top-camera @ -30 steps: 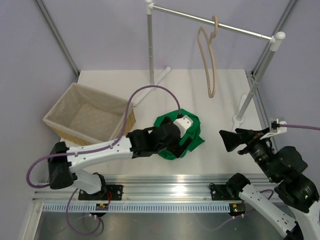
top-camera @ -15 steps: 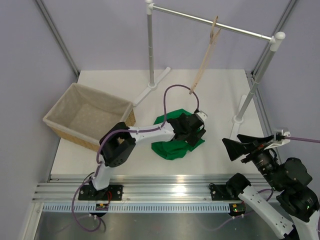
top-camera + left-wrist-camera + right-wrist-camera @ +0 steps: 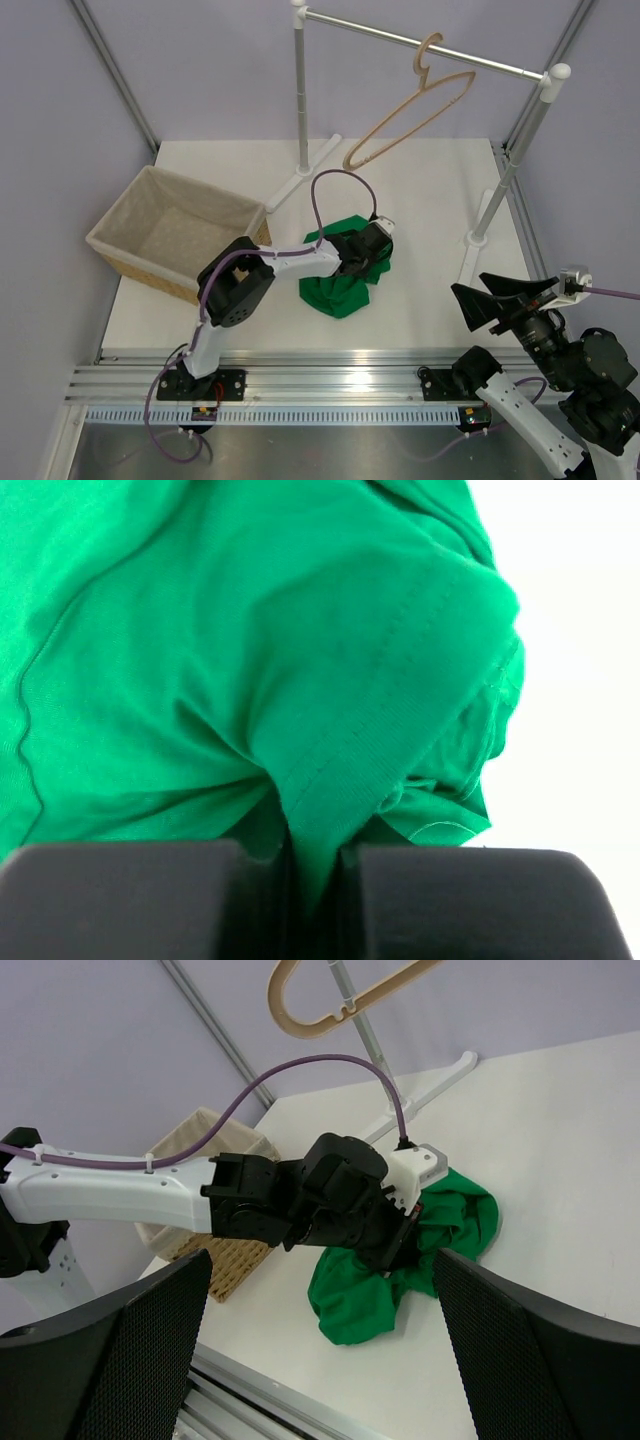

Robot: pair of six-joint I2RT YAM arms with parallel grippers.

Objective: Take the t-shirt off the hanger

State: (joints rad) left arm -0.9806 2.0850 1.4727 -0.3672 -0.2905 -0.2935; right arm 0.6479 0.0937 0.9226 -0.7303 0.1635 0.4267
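Left wrist view alone shows left gripper [image 3: 312,905] clenched on t-shirt [image 3: 300,680] fold; right gripper [image 3: 320,1260] spread, grasping nothing. Far side: hanger [image 3: 310,1030] hangs bare.

The white-and-black left arm [image 3: 290,262] rises from its base at the near edge, folds sharply at the elbow and runs its forearm low and rightward over the white desk [image 3: 450,190]. Its black two-finger left end effector [image 3: 365,252] points down, jaws closed to a narrow slit, with a fold of the bright green fabric t-shirt [image 3: 300,680] pinched between the fingers [image 3: 120,900]. The white-and-black right arm [image 3: 540,425] stands bent at the near right, wrist raised. Its black right end effector [image 3: 478,298] faces left, well apart from the left one, fingers [image 3: 100,1360] spread wide.
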